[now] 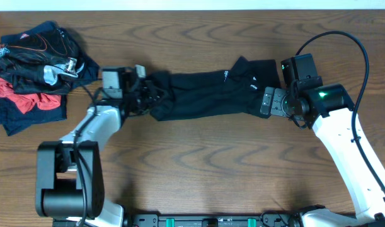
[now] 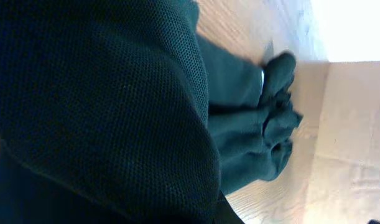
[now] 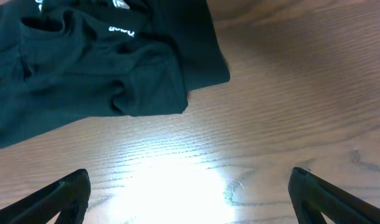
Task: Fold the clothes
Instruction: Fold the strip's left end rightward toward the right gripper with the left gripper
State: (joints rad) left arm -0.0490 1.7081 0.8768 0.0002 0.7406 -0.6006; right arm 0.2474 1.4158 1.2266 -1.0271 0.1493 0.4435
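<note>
Expecting limp, light cloth, pinch the shirt [image 1: 205,94] at its corner with your empty, wide-open right gripper [image 3: 190,183]; the left gripper [image 1: 143,94] is buried in folds, its grip unseen.

Black T-shirt [image 1: 208,96] stretched lengthwise mid-table; heaped clothes [image 1: 34,69] far-left

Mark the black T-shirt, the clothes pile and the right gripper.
black T-shirt [image 1: 208,94]: overhead, mid-body of the cloth.
clothes pile [image 1: 38,75]: overhead, centre of the heap.
right gripper [image 3: 190,177]: right wrist, midway between open fingertips.

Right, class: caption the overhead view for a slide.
Black T-shirt in a long strip between left pincer and right pincer; other clothes piled aside.
</note>
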